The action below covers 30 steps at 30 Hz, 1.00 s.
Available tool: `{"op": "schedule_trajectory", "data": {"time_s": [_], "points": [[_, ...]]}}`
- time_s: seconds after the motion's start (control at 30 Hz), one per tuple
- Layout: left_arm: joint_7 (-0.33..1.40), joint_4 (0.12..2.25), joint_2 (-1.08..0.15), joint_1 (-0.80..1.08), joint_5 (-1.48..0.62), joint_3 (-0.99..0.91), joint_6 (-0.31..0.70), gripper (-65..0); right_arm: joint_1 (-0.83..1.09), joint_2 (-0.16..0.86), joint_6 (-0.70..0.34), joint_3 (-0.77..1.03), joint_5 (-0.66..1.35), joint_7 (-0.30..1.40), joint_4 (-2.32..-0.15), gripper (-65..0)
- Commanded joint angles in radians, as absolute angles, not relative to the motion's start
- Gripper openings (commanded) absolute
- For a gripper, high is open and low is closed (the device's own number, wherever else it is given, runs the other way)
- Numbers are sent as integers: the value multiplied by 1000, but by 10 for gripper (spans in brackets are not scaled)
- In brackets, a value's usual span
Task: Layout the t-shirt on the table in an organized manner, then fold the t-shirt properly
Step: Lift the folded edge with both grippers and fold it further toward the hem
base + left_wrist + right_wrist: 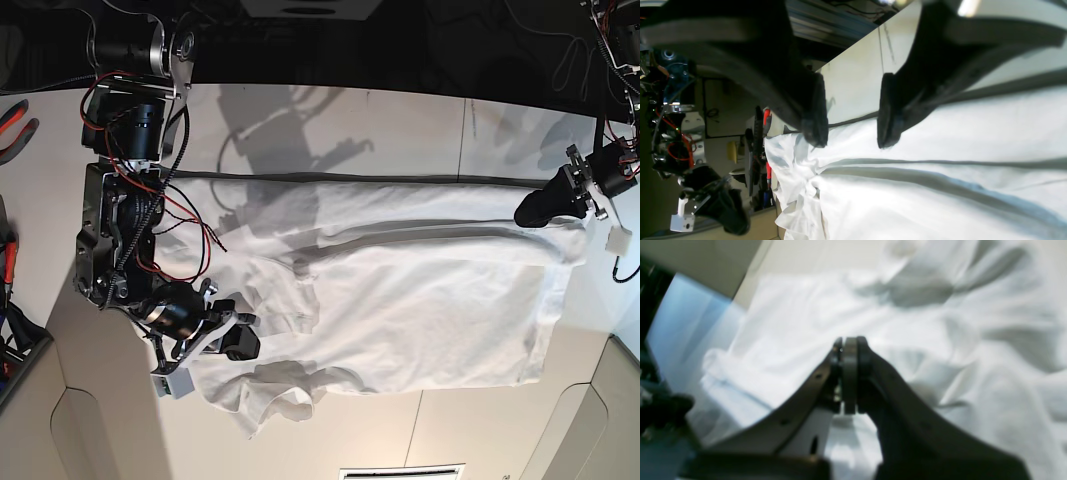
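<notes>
mostly flat t-shirt (420, 300) on table (330, 120)

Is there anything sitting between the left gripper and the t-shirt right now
Nothing visible. In the left wrist view the left gripper is open right over the t-shirt near its edge on the table, with only air between the fingertips and the cloth.

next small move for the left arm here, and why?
Probably lower the left gripper and close on the t-shirt edge beneath it: its jaws stand part-open well above the cloth with nothing between them. The right gripper is shut over the bunched sleeve end, which looks unflattened.
</notes>
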State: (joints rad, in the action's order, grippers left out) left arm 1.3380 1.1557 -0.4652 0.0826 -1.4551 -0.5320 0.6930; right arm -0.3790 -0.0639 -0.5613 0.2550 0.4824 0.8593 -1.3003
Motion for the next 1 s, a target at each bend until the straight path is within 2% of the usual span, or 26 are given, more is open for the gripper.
{"op": "schedule_trajectory", "data": {"time_s": [0.0,0.03,0.07,0.17,0.3,0.43,0.6,0.77,0.97], "points": [[1319,1172,-485,66,-1484,-539,698,-486,-397,-64,-571,254,525,859,-1320,-650],[1308,1172,-485,66,-1484,-539,698,-584,-385,-64,-572,254,545,872,-1328,-650],[1291,1172,-485,66,-1484,-538,698,-650,-367,-64,-572,254,555,873,-1341,-650],[1164,1172,-482,67,-1339,-536,698,-650,-291,-63,-572,254,535,867,-1409,-650],[958,1172,-482,62,-1058,-522,698,-650,-186,-54,-571,254,377,781,-1468,-650],[846,1172,-482,46,-860,-465,698,-650,-111,-12,-541,254,287,712,-1467,-650],[640,1172,-476,31,-637,-339,698,-650,-63,46,-413,254,153,599,-1467,-650],[580,1172,-444,2,-427,-237,556,-650,-57,86,-403,254,145,602,-1464,-650],[585,1170,-441,6,-309,-184,394,-650,-54,100,-350,254,64,636,-1399,-650]]}}
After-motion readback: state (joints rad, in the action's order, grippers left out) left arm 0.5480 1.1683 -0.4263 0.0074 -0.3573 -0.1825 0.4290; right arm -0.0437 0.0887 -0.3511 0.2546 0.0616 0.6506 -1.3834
